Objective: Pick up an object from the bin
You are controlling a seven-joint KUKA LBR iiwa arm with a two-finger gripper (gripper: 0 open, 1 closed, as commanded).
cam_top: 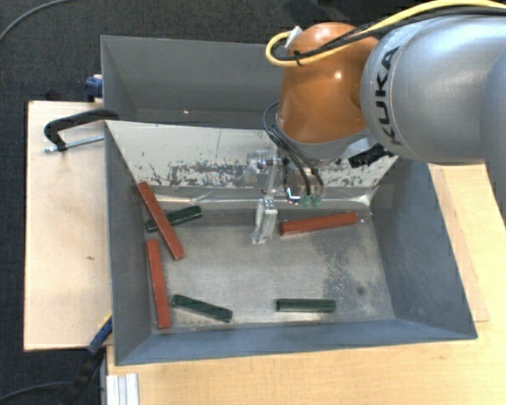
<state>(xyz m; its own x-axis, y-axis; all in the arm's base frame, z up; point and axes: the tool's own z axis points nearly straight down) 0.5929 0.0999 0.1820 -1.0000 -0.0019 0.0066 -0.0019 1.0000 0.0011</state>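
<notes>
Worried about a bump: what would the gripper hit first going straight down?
Probably the bare bin floor just left of the red bar; depth is unclear, so the gripper might clip the bar's end.

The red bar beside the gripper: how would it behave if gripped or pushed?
The red bar looks straight and flat-sided, so it is probably stiff and unlikely to roll. Long and thin, it may pivot if the gripper takes it by one end. Lying flat on the bin floor, it would likely slide when pushed.
</notes>
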